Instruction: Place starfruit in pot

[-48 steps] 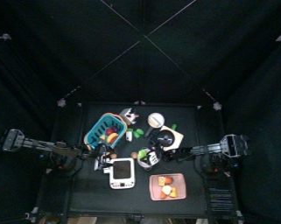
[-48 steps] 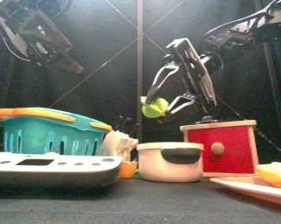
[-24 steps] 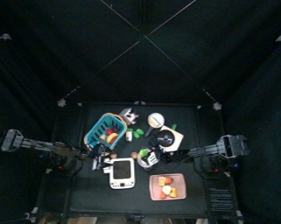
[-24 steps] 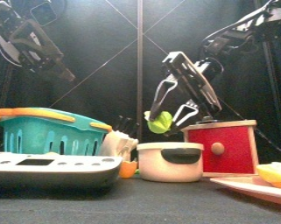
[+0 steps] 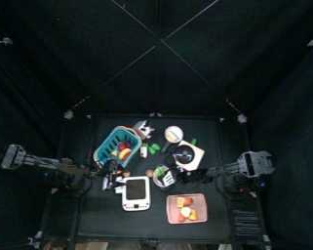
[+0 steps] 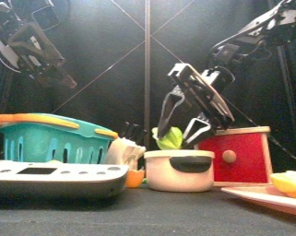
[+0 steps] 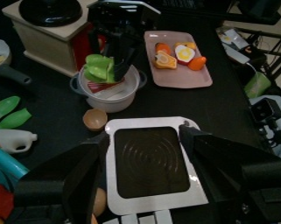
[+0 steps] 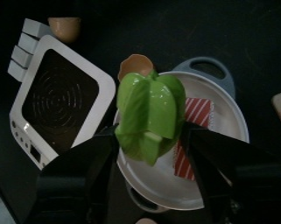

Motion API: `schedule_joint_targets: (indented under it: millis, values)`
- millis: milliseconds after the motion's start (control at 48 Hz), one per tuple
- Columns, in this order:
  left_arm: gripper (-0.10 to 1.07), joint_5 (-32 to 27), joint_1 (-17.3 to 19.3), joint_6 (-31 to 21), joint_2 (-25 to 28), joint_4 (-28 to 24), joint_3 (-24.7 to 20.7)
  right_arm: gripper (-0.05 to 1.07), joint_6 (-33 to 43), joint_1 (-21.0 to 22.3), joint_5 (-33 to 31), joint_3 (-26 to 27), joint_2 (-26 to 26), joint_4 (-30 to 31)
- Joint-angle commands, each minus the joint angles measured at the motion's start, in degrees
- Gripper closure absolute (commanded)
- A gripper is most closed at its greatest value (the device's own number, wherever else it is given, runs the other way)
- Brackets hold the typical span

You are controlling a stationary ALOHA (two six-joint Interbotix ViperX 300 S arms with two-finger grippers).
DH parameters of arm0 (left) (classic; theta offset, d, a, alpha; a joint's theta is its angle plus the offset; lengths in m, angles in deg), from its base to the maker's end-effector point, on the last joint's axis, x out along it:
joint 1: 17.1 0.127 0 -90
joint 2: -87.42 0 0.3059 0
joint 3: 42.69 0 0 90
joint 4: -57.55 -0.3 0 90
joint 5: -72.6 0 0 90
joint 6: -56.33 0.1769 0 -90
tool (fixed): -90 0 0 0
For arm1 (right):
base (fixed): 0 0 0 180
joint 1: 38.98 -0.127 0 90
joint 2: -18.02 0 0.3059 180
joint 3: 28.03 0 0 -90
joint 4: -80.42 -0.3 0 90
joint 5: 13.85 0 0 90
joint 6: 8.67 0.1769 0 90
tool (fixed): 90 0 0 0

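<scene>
The green starfruit [image 6: 171, 138] is held in my right gripper [image 6: 179, 123], which is shut on it. It hangs right over the mouth of the white pot [image 6: 179, 171], its low end at the rim. In the right wrist view the starfruit [image 8: 147, 115] sits between the jaws above the pot [image 8: 220, 128]. The left wrist view shows the starfruit [image 7: 101, 68] over the pot [image 7: 111, 94]. My left gripper [image 7: 149, 140] is open and empty, held high at the left [image 6: 37, 63] above the hot plate.
A white toy hot plate [image 6: 52, 180] lies at the front left, a teal basket [image 6: 49, 136] behind it. A red box [image 6: 232, 157] stands right of the pot. A pink plate [image 7: 181, 77] with cut fruit is at the front right. A brown egg [image 7: 95, 118] lies by the pot.
My right gripper has come down and a little right with the starfruit, from well above the pot to its rim. The left arm has shifted slightly.
</scene>
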Motion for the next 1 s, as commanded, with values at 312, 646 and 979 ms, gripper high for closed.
schedule_joint_targets:
  millis: [312,646,979]
  values:
    - [0.01,1.5,-0.2,0.1,0.0,0.1,-0.6,0.02,-0.1,-1.7,-2.2,2.9,-1.3,-3.1]
    - [0.01,1.5,-0.2,0.2,0.0,-0.1,-0.5,0.02,-0.5,-1.8,-6.3,2.5,-2.3,-8.1]
    - [0.01,1.5,-0.2,0.2,0.1,0.1,-0.4,0.02,-0.7,-1.8,-7.6,2.6,-2.4,-8.7]
